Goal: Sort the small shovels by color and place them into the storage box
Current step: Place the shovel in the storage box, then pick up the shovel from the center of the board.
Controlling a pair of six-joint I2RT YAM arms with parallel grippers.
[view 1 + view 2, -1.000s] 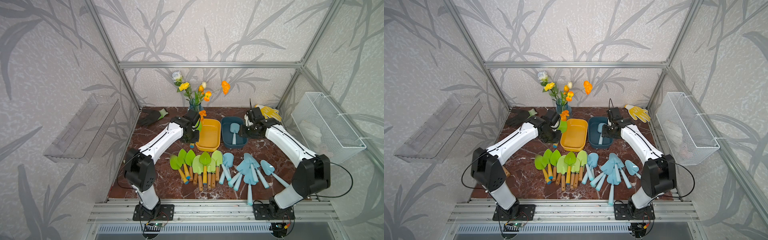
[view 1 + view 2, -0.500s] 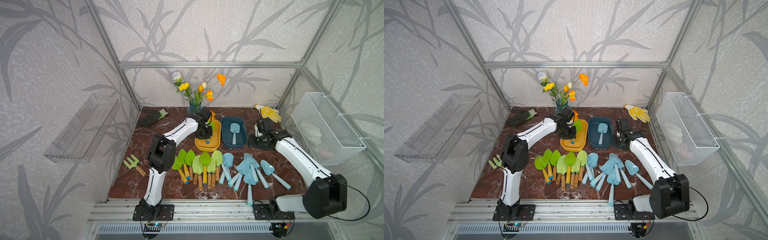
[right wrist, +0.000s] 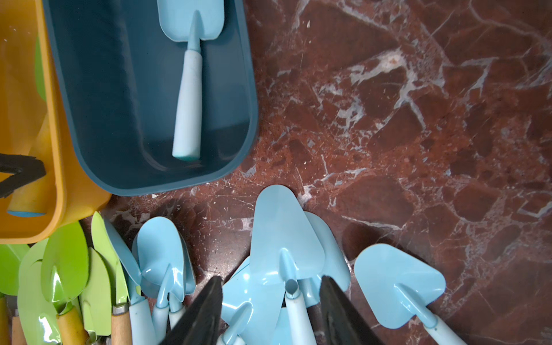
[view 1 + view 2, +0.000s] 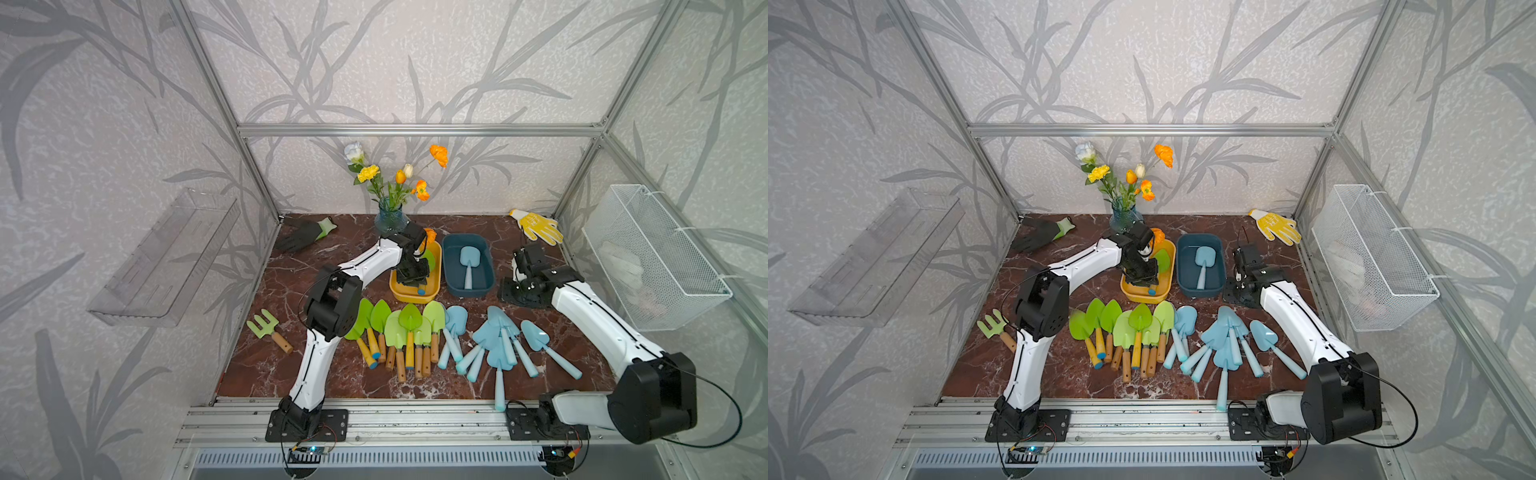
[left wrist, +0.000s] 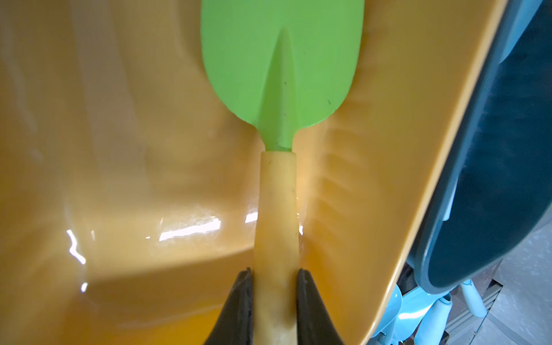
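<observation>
We hold green shovel (image 5: 280, 74) inside yellow box (image 5: 119, 149), left gripper (image 5: 274, 270) clamped on it; next move, we judge: release. Meanwhile right gripper (image 3: 271, 279) parted, empty.

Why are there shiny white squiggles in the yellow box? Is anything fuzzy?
Left wrist view: light glares off the glossy yellow box; its walls look smeary, the green shovel sharp. Right wrist view: pale blue shovels gleam. In both top views: even light, nothing fuzzy.

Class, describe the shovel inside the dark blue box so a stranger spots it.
On the marble table, behind the spread shovels, stands a dark blue box beside a yellow box. It holds one pale blue shovel; other blue ones lie outside.
</observation>
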